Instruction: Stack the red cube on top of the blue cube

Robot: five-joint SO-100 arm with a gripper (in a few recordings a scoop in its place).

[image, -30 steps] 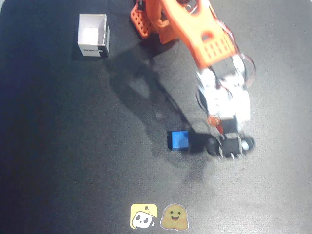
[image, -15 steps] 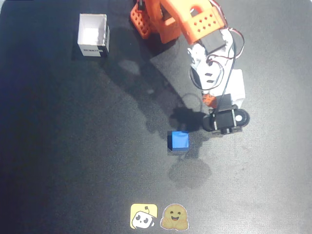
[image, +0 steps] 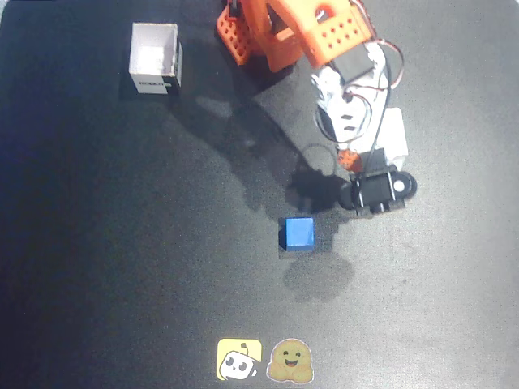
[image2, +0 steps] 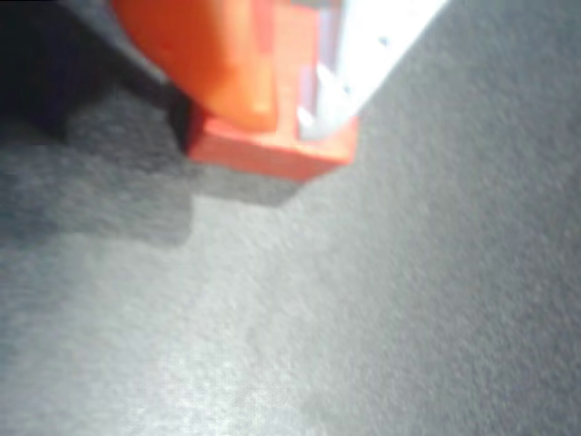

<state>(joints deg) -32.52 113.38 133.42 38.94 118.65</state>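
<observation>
Wrist view: gripper (image2: 290, 100) shut, not holding red cube (image2: 272, 150); likely light, rigid, matte, non-slip.

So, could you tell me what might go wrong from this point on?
The gripper holds the red cube only by its upper part, so it might slip or tilt in transit. The blue cube is a small target, and an off-centre release could topple the stack. The arm hides the red cube from overhead, which makes alignment harder to judge.
</observation>
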